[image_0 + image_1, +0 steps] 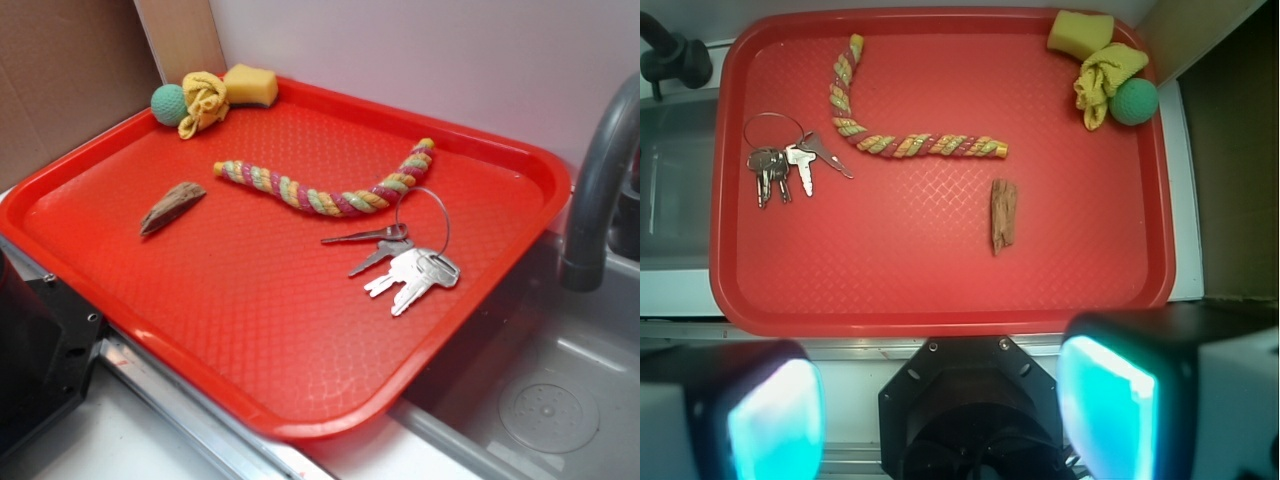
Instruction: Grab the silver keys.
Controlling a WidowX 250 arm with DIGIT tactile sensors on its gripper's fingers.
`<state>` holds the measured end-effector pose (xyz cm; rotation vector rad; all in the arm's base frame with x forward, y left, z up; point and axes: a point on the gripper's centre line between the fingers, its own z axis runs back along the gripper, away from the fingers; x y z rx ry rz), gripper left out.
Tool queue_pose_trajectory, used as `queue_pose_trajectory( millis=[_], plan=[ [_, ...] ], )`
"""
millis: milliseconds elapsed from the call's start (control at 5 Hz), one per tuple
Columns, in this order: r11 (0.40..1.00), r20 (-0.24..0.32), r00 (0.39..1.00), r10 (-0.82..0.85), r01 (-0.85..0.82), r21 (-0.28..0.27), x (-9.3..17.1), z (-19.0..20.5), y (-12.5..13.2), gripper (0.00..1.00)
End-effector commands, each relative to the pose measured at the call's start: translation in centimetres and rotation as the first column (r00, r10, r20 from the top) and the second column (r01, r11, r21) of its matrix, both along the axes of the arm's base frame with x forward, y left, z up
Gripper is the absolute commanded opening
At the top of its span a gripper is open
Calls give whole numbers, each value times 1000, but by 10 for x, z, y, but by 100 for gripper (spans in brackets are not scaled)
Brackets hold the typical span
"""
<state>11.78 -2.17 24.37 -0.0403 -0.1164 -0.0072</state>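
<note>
- A big red tray (200, 300) is seen sitting partly over a grey sink (560, 400).
- The gripper (940, 420) is held well back from the tray's near edge, fingers (1110, 410) spread wide apart, nothing caught between them.
- A multicoloured braided rope (910, 145) is laid out bent across the tray's middle.
- The silver keys (410, 265) are found on the tray's faucet-side part, just beside one rope end, ring included.
- A small wood chip (1003, 215) is spotted nearby.

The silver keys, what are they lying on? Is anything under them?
The silver keys lie flat on the red tray, near the braided rope. Only tray surface shows around them; what lies directly beneath the overlapping keys is covered.
</note>
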Motion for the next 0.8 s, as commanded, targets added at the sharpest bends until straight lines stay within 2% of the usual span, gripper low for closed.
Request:
queue_pose_trajectory(
  millis=[0,200,400,600],
  plan=[
    [1000,0,1000,0,0,0,0,0,0,100],
    [967,-65,967,-247,250,44,48,-23,-25,100],
    [875,-72,875,-478,482,50,80,-41,-51,100],
    [731,37,732,-680,673,113,112,-68,-77,100]
  ],
)
